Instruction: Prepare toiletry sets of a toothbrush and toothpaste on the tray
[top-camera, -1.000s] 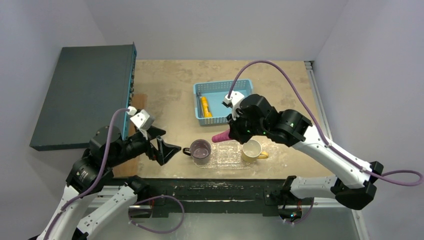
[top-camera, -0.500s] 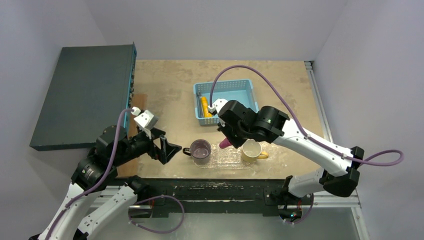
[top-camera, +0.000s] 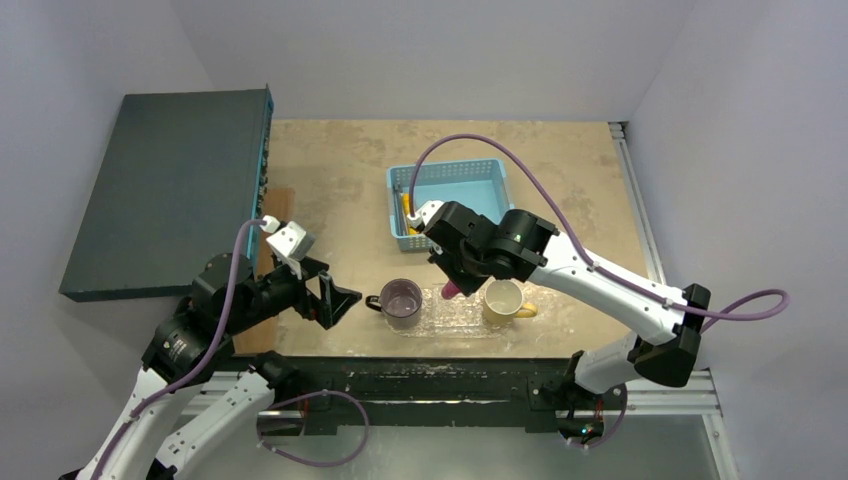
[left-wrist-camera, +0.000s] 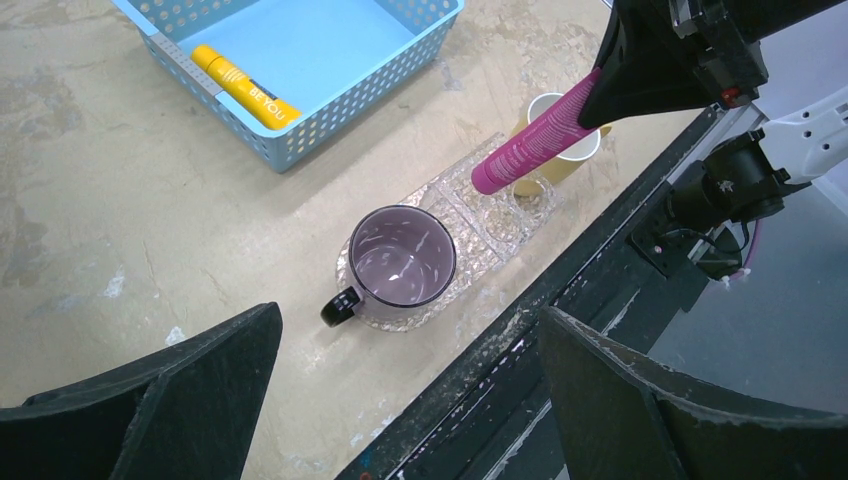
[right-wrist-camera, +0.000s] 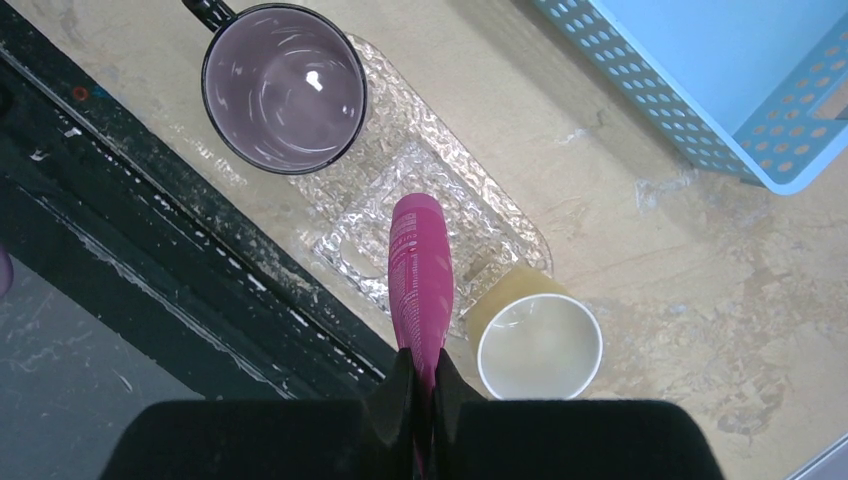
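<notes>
In the last 1 second the right arm has come down a little and tipped the pink tube (right-wrist-camera: 420, 270) from a downward slant to steeply nose-down. Clamped by its tail in the right jaws, it now points at the tray (right-wrist-camera: 370, 235), between the purple mug (right-wrist-camera: 283, 88) and yellow mug (right-wrist-camera: 538, 345). I'd say release comes next. The left jaws stay wide apart, empty. The orange tube (left-wrist-camera: 245, 87) remains in the basket (left-wrist-camera: 340, 115).
</notes>
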